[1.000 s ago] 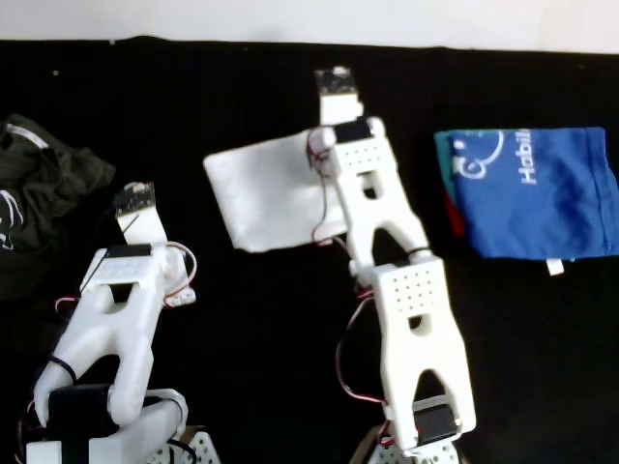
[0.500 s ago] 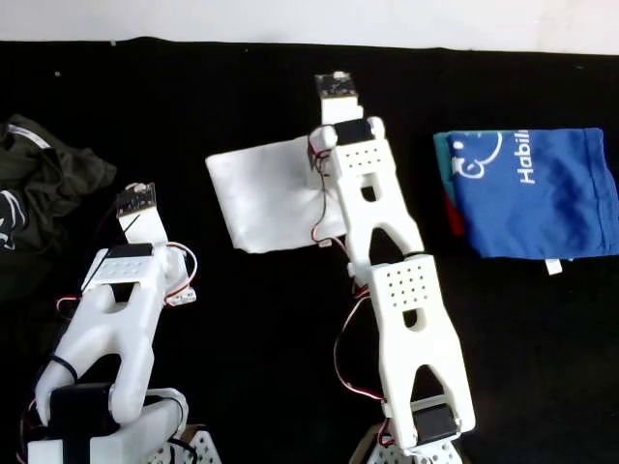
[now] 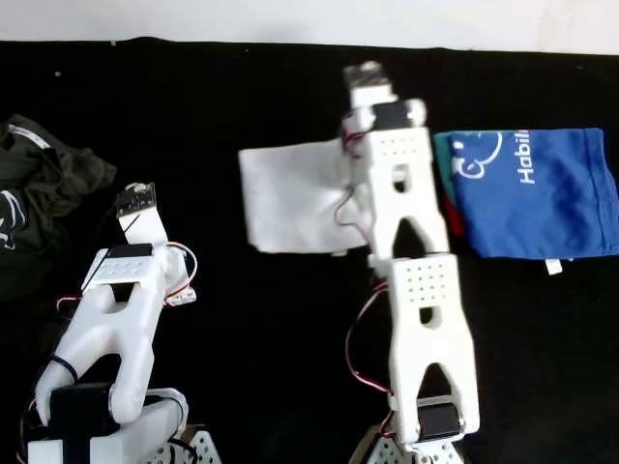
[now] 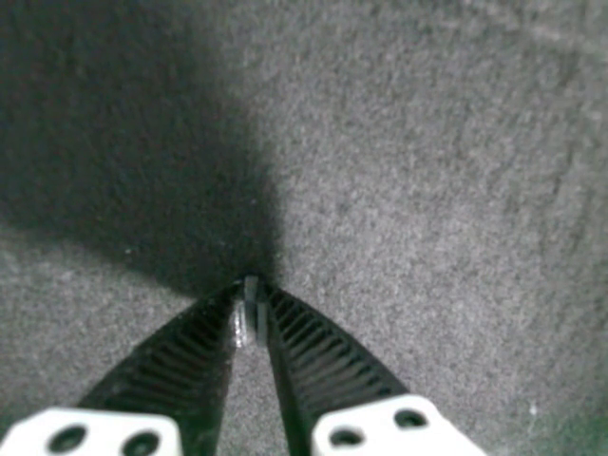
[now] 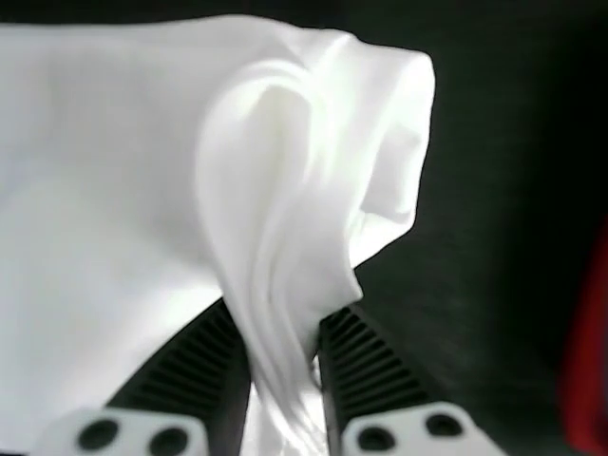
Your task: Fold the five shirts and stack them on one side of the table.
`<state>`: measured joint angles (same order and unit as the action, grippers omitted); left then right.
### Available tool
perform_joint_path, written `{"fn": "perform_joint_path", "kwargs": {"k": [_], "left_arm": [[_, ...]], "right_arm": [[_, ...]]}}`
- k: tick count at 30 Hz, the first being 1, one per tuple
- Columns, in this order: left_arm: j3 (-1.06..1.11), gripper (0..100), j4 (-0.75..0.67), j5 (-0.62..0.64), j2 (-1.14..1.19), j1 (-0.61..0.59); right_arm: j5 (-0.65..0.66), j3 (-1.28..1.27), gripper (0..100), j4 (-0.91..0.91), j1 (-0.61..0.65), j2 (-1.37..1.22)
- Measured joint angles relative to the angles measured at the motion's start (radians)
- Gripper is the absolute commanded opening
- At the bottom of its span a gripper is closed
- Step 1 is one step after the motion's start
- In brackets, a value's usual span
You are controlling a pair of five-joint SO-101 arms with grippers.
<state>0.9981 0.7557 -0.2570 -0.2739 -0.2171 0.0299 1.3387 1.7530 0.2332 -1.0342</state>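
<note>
Two white arms are sitting side by side at the table. Since a second ago the right arm (image 3: 416, 290) is swinging toward its own right side and dragging the white shirt (image 3: 290, 198) along. The shirt is now lying nearer the blue stack than before. The left arm (image 3: 116, 309) is keeping still where it was.

A black cloth is covering the table (image 3: 242, 97) from edge to edge, and a pale strip of wall (image 3: 290, 19) is running along its far side.

The white shirt is lying flat near the middle of the table, roughly rectangular. Its edge nearest the right arm is being lifted into a bunched, rippling fold. The right gripper (image 5: 280, 318) is clamping that fold between its black ribbed fingers. On the right side a folded blue shirt (image 3: 542, 198) is resting on top of other folded ones, with teal and red edges peeking out beneath it. At the left edge, dark shirts (image 3: 39, 193) are lying in a crumpled heap. The left gripper (image 4: 249, 296) is hanging just over bare cloth, its fingertips pressed together on nothing.
</note>
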Motion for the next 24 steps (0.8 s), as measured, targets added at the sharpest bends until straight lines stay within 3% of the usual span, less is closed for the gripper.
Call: {"fn": "perform_joint_path", "kwargs": {"k": [5, 12, 18, 24], "left_arm": [[0.000, 1, 0.000, 0.000, 0.000, 0.000], [0.000, 1, 0.000, 0.000, 0.000, 0.000], [0.000, 1, 0.000, 0.000, 0.000, 0.000], [0.000, 1, 0.000, 0.000, 0.000, 0.000]], "right_arm": [[0.003, -0.261, 0.5, 0.000, -0.028, 0.293], [0.107, -0.635, 0.5, 0.000, -0.060, 0.773], [0.203, -0.681, 0.5, 0.000, -0.160, 1.014], [0.295, -0.684, 0.5, 0.000, -0.287, 1.091]]}}
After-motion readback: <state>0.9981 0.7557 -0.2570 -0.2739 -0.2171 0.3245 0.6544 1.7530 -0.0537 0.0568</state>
